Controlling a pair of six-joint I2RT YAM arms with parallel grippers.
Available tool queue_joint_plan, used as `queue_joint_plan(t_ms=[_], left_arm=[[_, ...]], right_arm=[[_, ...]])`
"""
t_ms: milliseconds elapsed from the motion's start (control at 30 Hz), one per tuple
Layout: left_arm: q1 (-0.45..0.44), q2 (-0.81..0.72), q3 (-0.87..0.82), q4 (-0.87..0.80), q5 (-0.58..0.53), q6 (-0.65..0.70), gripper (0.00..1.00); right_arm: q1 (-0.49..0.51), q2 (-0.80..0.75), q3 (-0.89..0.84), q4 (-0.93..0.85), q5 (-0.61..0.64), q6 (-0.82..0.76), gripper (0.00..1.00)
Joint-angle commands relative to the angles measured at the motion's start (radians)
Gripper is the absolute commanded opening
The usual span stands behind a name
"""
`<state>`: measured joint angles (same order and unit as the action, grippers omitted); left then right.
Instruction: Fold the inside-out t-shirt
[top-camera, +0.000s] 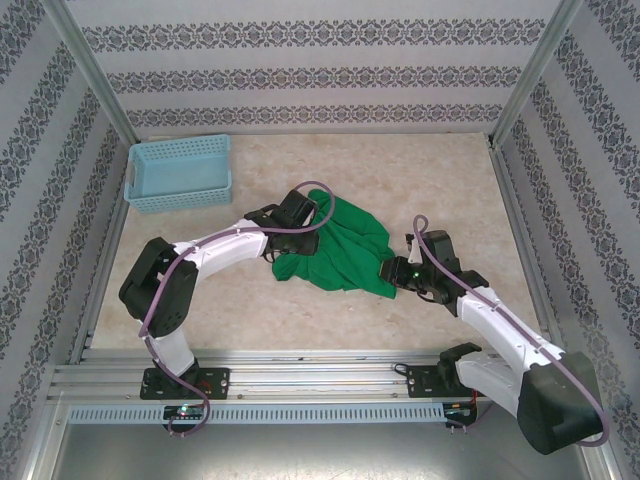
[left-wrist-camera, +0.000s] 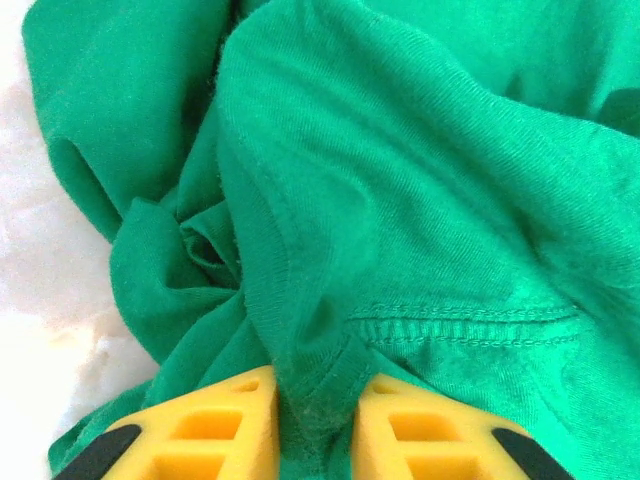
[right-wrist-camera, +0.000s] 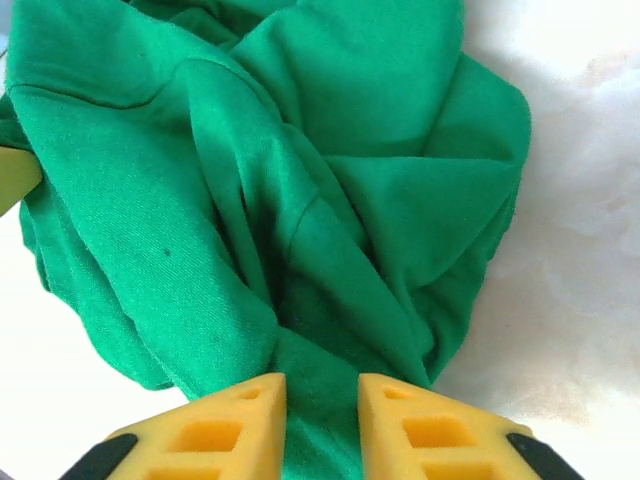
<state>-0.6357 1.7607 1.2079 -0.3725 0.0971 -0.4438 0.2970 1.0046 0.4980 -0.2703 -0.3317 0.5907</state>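
Note:
The inside-out t-shirt (top-camera: 340, 245) lies crumpled in a bright green heap at the middle of the table. My left gripper (top-camera: 300, 215) sits at the heap's upper left edge. In the left wrist view my left gripper (left-wrist-camera: 318, 425) is closing on a fold of the t-shirt (left-wrist-camera: 420, 180) next to a ribbed, stitched hem. My right gripper (top-camera: 395, 270) is at the heap's lower right edge. In the right wrist view the right gripper (right-wrist-camera: 322, 425) is closing on a bunched fold of the t-shirt (right-wrist-camera: 300, 150), which fills the gap between the yellow fingers (right-wrist-camera: 210, 435).
A light blue mesh basket (top-camera: 180, 172) stands at the back left of the table. Patterned walls and metal posts enclose the table on three sides. Bare tabletop (top-camera: 400, 170) stretches behind the shirt and to its right.

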Motion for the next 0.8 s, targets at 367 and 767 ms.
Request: queue_joint_plan(t_ms=[367,767], left_arm=[[-0.007,-0.046,-0.003,-0.003,-0.055,0.039,0.12],[-0.007,-0.043,-0.001,-0.01,-0.043,0.034,0.07]], right_arm=[[-0.011,-0.095,-0.058,-0.029,0.015,-0.014,0.35],[0.057,-0.024,-0.033,0.024,-0.001,-0.018,0.25]])
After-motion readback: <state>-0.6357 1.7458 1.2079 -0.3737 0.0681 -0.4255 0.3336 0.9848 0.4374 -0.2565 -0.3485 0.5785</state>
